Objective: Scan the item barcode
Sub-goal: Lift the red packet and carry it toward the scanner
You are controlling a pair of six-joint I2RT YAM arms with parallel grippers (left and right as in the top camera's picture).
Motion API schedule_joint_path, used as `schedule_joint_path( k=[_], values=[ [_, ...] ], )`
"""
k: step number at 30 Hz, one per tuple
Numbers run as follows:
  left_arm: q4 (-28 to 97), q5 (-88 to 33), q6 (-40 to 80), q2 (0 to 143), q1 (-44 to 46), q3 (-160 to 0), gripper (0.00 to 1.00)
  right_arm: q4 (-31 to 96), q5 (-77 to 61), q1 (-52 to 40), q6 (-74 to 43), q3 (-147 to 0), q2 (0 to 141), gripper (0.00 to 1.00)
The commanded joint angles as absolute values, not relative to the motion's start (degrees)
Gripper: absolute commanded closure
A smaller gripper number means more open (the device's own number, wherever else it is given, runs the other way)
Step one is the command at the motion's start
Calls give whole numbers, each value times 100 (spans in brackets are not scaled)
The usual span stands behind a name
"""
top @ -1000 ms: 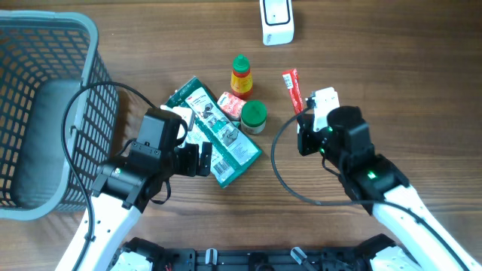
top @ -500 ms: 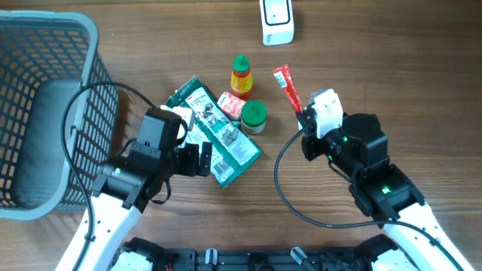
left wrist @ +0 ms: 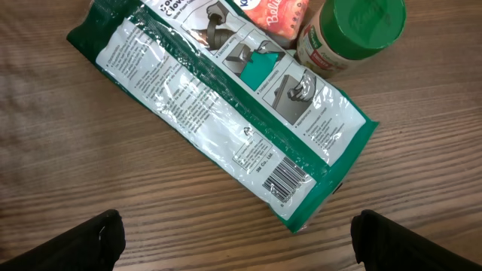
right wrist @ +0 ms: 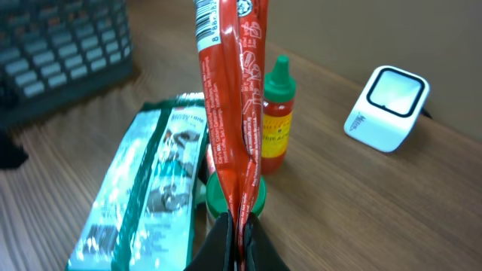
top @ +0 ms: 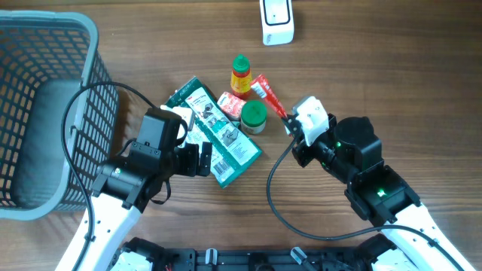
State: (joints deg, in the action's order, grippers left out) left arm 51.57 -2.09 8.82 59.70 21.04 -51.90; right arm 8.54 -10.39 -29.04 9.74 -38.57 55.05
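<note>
My right gripper (top: pixel 288 120) (right wrist: pixel 239 226) is shut on the lower end of a long red sachet (top: pixel 266 93) (right wrist: pixel 230 98). The sachet sticks out past the fingers near the green-lidded jar (top: pixel 254 114) (right wrist: pixel 256 197), and a barcode shows near its far end. The white scanner (top: pixel 277 20) (right wrist: pixel 387 107) stands at the table's back edge, well apart from the sachet. My left gripper (top: pixel 196 160) (left wrist: pixel 237 239) hovers open over the wood just in front of a green and clear packet (top: pixel 217 132) (left wrist: pixel 226 105); that packet's barcode faces up near its corner.
A small red sauce bottle with a green cap (top: pixel 240 75) (right wrist: pixel 276 113) stands beside the jar, with a small orange pack (top: pixel 230 103) (left wrist: pixel 275 15) between them and the packet. A grey wire basket (top: pixel 38 113) fills the left side of the table.
My right arm has swung left and toward the middle, carrying the red sachet from the open wood toward the green-lidded jar and tilting it. The left arm has not moved.
</note>
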Motion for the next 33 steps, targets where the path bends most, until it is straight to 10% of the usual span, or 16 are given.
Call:
schedule_joint_path(
  k=[1, 19, 33],
  values=[
    [5148, -296, 768, 5975, 2071, -5153, 0, 974, -1179, -2930, 1745, -3966, 5452, 96],
    [5148, -294, 768, 5975, 2071, -5153, 0, 2327, -2633, -2930, 2541, -3970, 4934, 96],
    [5148, -296, 770, 5975, 2071, -5153, 0, -12, 1455, -2928, 2639, -3968, 6195, 96]
  ],
)
